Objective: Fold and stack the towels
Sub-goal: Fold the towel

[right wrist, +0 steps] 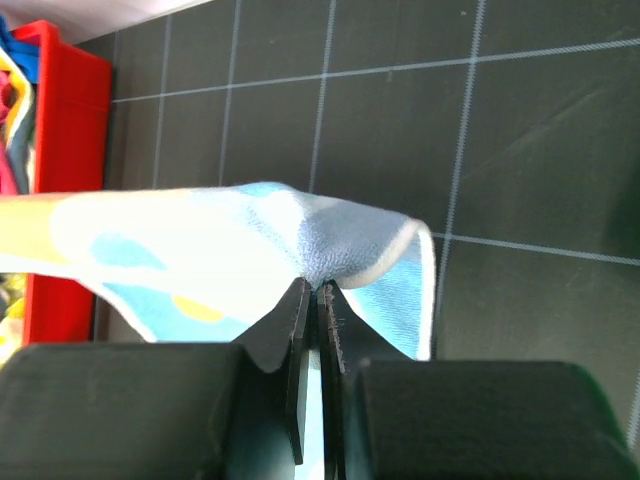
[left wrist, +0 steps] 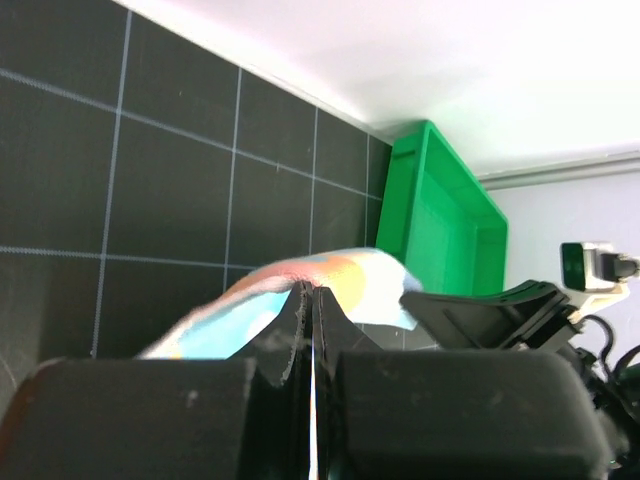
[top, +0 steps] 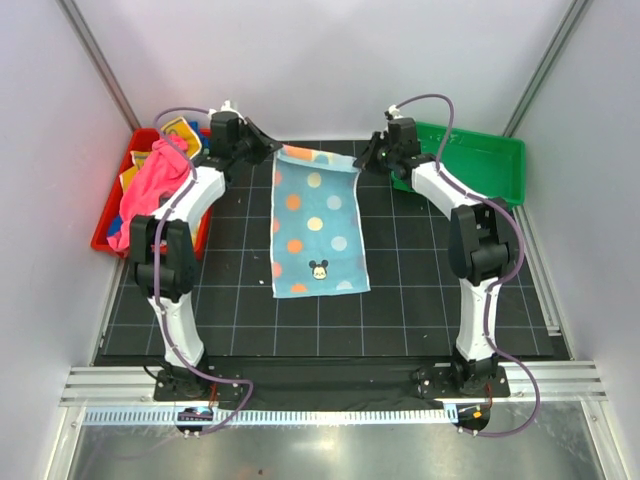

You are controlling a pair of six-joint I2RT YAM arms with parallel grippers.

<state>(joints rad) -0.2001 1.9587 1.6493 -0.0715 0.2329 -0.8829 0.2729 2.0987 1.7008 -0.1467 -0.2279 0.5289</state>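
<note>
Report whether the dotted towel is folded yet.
No: the dotted towel lies spread on the mat only at its near part, its far corners held up by the left hand and right hand.

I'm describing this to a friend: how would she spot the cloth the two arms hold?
Find the black gridded mat between the red tray and green tray. The towel lies along its middle, far corners pinched by the left gripper and right gripper. Unlike the pink cloth draped over the red tray, it is light blue with coloured dots.

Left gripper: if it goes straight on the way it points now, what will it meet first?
Probably the right gripper, facing the left gripper across the raised edge of the blue polka-dot towel; both are shut on its corners. Depth is unclear.
</note>
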